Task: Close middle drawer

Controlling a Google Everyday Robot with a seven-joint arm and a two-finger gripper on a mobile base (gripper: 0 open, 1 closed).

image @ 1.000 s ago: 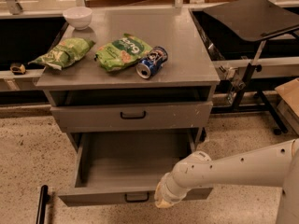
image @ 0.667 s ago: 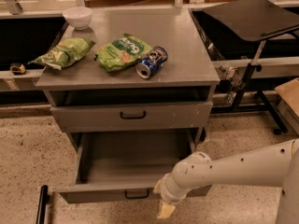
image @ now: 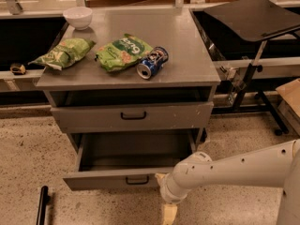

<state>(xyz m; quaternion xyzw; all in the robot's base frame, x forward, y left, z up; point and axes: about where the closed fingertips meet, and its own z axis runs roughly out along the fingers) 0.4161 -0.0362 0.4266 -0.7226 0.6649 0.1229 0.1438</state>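
The middle drawer [image: 117, 178] is pulled out below the cabinet top, and its long plain grey tray [image: 136, 151] is bare. Its low front panel carries a small black loop handle [image: 137, 180] at the centre. My gripper [image: 169, 213] hangs at the end of the white arm [image: 225, 172]. It is just below and to the right of the drawer's front panel, near the floor, and points down. The taller drawer [image: 131, 116] above is closed.
On the cabinet top [image: 187, 64] lie two green chip bags [image: 63, 53] [image: 123, 52], a blue can [image: 152, 63] on its side and a white bowl [image: 78, 17]. A black stand table [image: 253, 13] is at the right. A black bar [image: 42, 205] lies on the floor at the left.
The gripper is now below the drawer's front edge. The drawer front now sits a little further in towards the cabinet.
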